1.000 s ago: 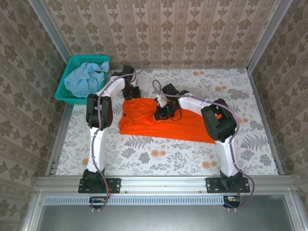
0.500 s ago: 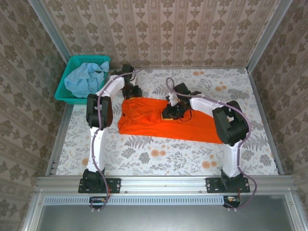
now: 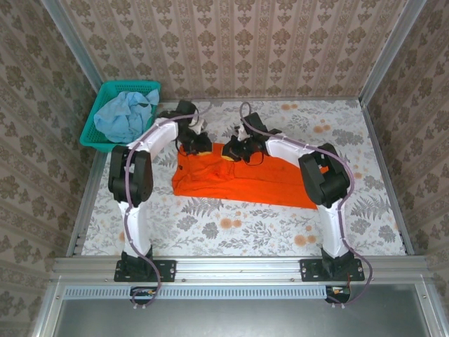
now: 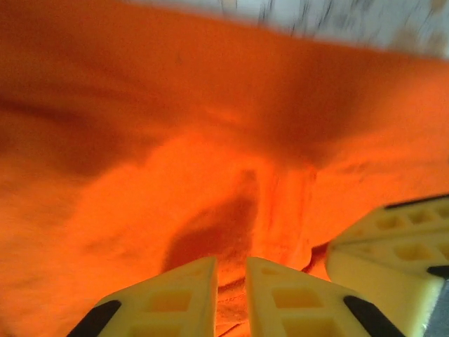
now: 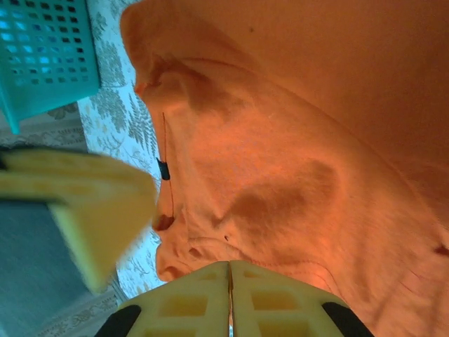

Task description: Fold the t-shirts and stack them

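The orange t-shirt [image 3: 242,179] lies spread across the middle of the table. Both grippers meet at its far edge, near the left end. In the left wrist view my left gripper [image 4: 231,265] stands nearly shut above the orange t-shirt [image 4: 210,140] with nothing between its fingers. My left gripper [image 3: 199,144] sits just left of my right gripper [image 3: 231,149]. In the right wrist view the right gripper [image 5: 229,267] is pressed shut where the hem of the orange t-shirt [image 5: 295,140] runs under its tips. The pale blue t-shirt [image 3: 123,116] lies crumpled in the basket.
The teal mesh basket [image 3: 98,138] stands at the far left corner, and its wall [image 5: 42,49] is close to the shirt's collar end. Patterned walls enclose the table on three sides. Bare flowered tabletop [image 3: 231,225] lies in front of the shirt.
The right gripper moved from the middle of the orange shirt to its far edge. The left gripper shifted right to meet it. Both opened briefly and shut again.
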You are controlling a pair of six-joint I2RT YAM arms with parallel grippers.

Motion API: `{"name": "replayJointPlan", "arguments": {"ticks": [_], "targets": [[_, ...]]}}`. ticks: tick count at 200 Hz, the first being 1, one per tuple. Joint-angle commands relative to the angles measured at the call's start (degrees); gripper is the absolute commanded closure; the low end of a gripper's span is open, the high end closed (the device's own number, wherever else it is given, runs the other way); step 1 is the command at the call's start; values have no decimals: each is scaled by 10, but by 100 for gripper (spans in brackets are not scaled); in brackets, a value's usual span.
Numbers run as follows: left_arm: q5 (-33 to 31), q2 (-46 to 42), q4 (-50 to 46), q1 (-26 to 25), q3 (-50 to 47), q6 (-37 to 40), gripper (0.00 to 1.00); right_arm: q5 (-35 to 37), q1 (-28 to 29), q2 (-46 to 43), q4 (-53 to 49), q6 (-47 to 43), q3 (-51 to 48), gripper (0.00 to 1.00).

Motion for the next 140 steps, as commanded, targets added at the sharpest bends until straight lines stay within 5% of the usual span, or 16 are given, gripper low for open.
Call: {"name": "replayJointPlan", "arguments": {"ticks": [1,40,98,140], "targets": [[34,10,4,-2,-60,-5,84,-4,7,38,-57,14,40,90],[-39,-1,3,-2,-134,26,84,-7,12,90,-174,-53,74,91],[-87,-10,-7,15,-131,35,76,11,-14,67,-178,-93,16,88],[-101,-32,-37,28,-83,35,63,-25,-20,4,-109,-85,-23,66]]}}
